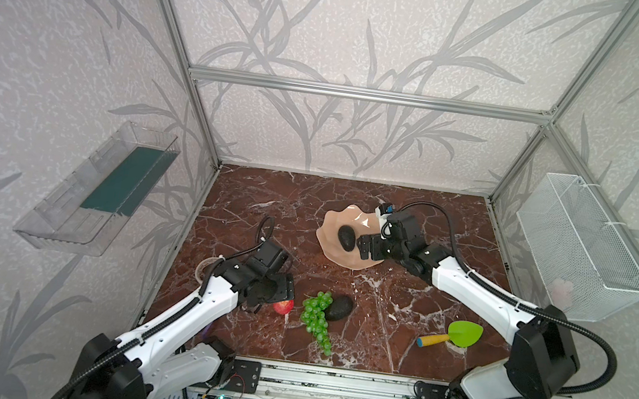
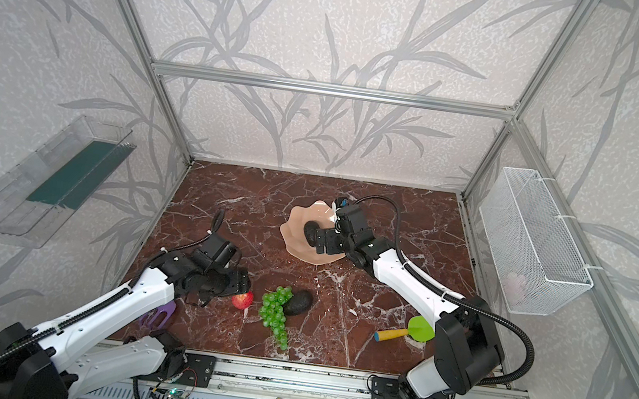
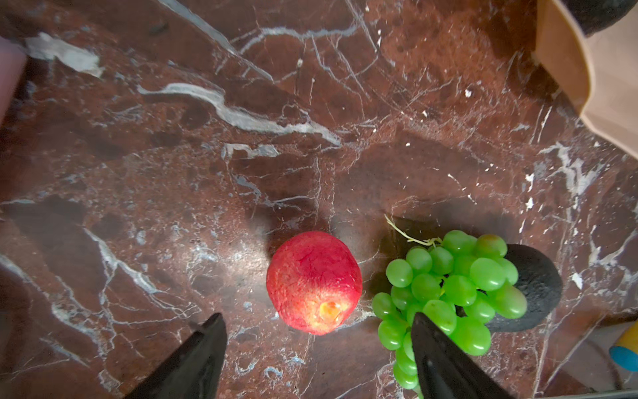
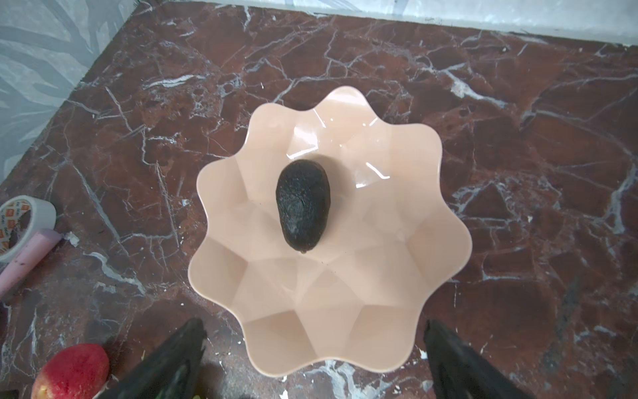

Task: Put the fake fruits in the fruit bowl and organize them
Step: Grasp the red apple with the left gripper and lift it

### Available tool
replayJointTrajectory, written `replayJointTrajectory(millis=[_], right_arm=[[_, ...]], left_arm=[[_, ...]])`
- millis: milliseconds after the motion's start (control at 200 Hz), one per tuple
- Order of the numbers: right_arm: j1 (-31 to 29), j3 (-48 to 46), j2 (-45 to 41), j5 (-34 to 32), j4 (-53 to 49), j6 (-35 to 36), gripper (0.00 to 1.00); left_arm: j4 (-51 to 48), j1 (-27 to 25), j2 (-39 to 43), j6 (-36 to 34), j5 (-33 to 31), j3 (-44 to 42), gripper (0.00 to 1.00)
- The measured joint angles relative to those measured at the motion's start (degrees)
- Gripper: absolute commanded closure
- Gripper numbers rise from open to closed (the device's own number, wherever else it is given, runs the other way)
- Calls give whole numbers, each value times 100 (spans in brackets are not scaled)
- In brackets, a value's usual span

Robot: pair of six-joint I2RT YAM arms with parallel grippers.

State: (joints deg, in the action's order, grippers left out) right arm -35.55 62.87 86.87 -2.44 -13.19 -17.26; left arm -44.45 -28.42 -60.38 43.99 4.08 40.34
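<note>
Where it hangs on the left wall, the clear tray (image 1: 97,188) holds a dark green sheet. The left claw (image 3: 316,315) stands open and empty over the table (image 3: 138,172), the apple (image 3: 314,281) lying just ahead of its tips, untouched. To the claw's right lie the grapes (image 3: 448,293), touching an avocado (image 3: 538,286) on their far side. Further right, the bowl (image 4: 397,311) holds a second avocado (image 4: 303,203) near its middle. The right claw (image 4: 314,322) gapes wide and empty above the bowl's near rim, that avocado ahead of it. On the right wall the mesh basket (image 1: 572,242) holds something pale pink, too dim to name.
</note>
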Motion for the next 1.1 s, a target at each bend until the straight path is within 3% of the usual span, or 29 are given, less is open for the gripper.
replayJointTrajectory(millis=[460,750,959,1099], right_arm=[[107,-225,-144,87,144,-92,1],[125,-404,-404,205,275,-46,1],[256,-525,-505,146,323,-96,1],[389,-678,-566,144,420,-208,1]], left_arm=[[710,-356,-776,232,-146,-466,17],[916,-378,-946,258,-160,-509,43],[675,-378,-538,225,-234,-466,47],[407,-378,-367,68,-354,22,47]])
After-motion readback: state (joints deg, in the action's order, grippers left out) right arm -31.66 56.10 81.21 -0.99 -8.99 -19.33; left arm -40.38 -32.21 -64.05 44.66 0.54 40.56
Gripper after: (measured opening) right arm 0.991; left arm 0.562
